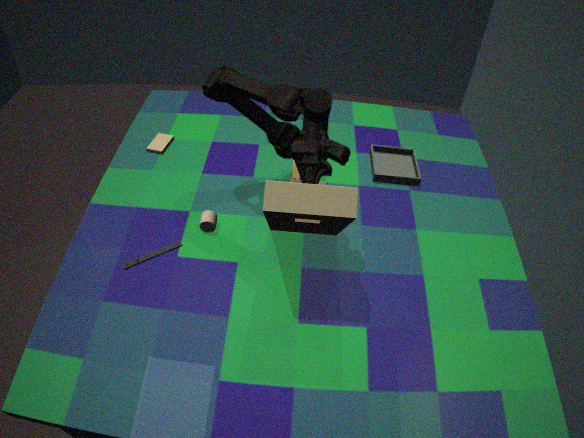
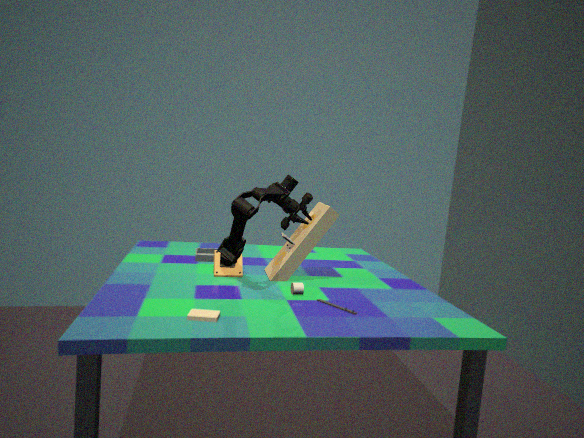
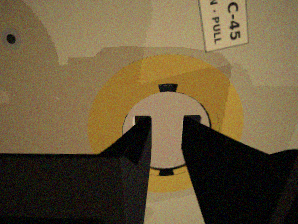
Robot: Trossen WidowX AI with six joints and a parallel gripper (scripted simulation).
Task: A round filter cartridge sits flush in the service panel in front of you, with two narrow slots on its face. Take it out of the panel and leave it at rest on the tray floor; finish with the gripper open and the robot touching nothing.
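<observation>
The round filter cartridge [image 3: 167, 107] shows its pale face inside a yellow ring [image 3: 107, 117] on the tilted service panel [image 1: 310, 197] [image 2: 305, 245] [image 3: 40, 110]. Dark notches show at the ring's inner edge, above and below the face. My gripper [image 3: 164, 125] [image 2: 309, 221] is shut on the cartridge, with one fingertip in each of the two slots of its face. The fingertips cover most of the slots. In the top view the panel hides the fingertips and the cartridge. The grey tray [image 1: 395, 181] [image 2: 205, 260] stands on the table beside the arm's base.
A label [image 3: 225, 25] is on the panel near the ring, and a lever-like part [image 2: 288, 239] sticks out lower on the panel. A white cylinder [image 1: 208, 221] [image 2: 297, 288], a dark bar [image 1: 152, 255] [image 2: 337, 306] and a pale block [image 1: 160, 143] [image 2: 203, 315] lie on the table.
</observation>
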